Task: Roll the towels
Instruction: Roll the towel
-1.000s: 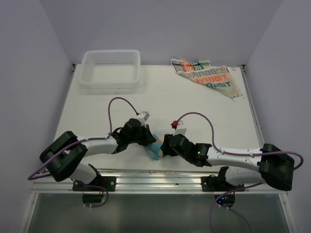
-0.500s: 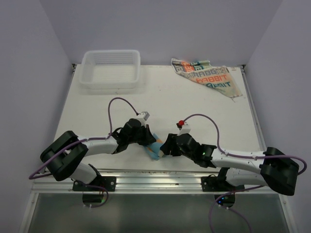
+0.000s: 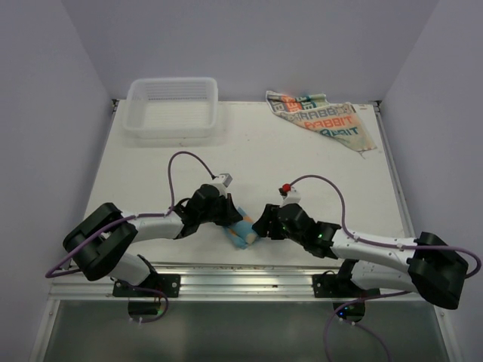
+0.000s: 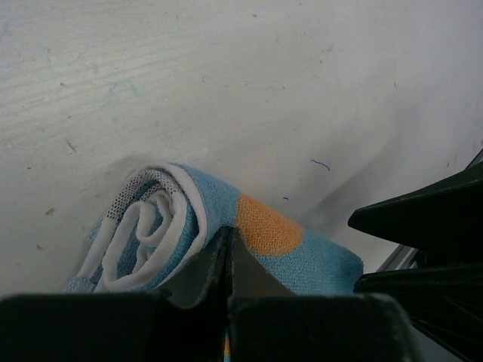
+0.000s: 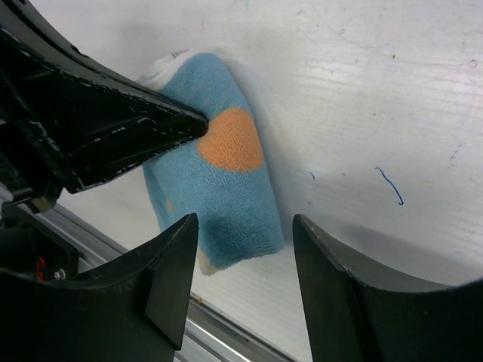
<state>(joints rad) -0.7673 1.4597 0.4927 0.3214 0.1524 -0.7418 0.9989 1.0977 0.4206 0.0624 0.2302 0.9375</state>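
Backing off the rolled blue towel (image 3: 243, 233), lower centre.
Pinned under shut left claw (image 3: 232, 220); pulled open, empty right claw (image 3: 259, 228) rightward; next, right claw back to the blue towel.

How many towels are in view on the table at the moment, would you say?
2. The blue towel lies rolled by the middle of the table's near edge; the cream lettered towel lies unrolled at the far right corner. No other shows.

Table (image 3: 249, 147): white, scuffed top, faint pen marks; walls (image 3: 249, 45): pale lavender, enclosing three sides; aluminium rail (image 3: 241, 280): along near edge; light: even, soft shadows.
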